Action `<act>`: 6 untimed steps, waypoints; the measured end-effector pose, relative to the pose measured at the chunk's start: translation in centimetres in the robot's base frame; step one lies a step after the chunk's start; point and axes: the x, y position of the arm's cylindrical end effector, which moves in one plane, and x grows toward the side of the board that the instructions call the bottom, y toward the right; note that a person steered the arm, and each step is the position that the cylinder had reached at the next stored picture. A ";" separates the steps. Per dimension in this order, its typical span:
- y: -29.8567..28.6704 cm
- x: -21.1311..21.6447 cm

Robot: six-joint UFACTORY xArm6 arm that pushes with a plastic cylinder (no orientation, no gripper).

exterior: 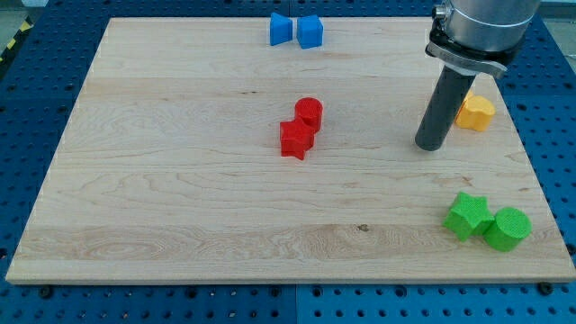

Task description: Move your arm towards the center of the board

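My tip [431, 147] holds nothing, sits w/ yellow block [475, 112] just right; red cylinder [309, 112] & red star [296, 139] sit well left, mid board [180, 180].

dark rod upright, my tip [430, 147] low (view's right)

No text, label, brand, number or sign can be read anywhere in the camera view. The pale wooden tabletop [180, 180] shows only its grain, and the coloured blocks on it have plain faces. The black-and-yellow striped strip [13, 42] at the view's upper left corner is a pattern without lettering.
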 end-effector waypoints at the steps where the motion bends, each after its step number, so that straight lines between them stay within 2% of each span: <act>1: 0.0 0.0; 2: -0.8 -1.6; 3: -3.7 -5.2; 4: -12.0 -7.8; 5: -19.5 -8.4; 6: -20.3 -6.0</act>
